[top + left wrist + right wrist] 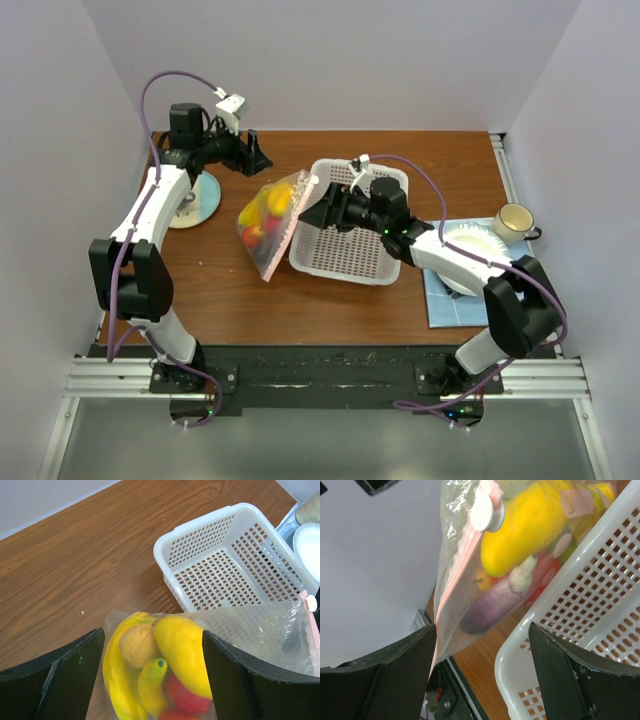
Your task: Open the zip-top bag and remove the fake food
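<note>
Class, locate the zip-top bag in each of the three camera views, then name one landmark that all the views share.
Top external: the zip-top bag is just left of centre, beside the left wall of the white basket.
Left wrist: the zip-top bag fills the bottom centre, below the white basket.
Right wrist: the zip-top bag is at upper centre, left of the white basket.
Shared landmark: the white basket.

Both arms (150, 212) are white with black joints, purple cables (175, 72), apparently matte-black fingers (55, 680).
</note>
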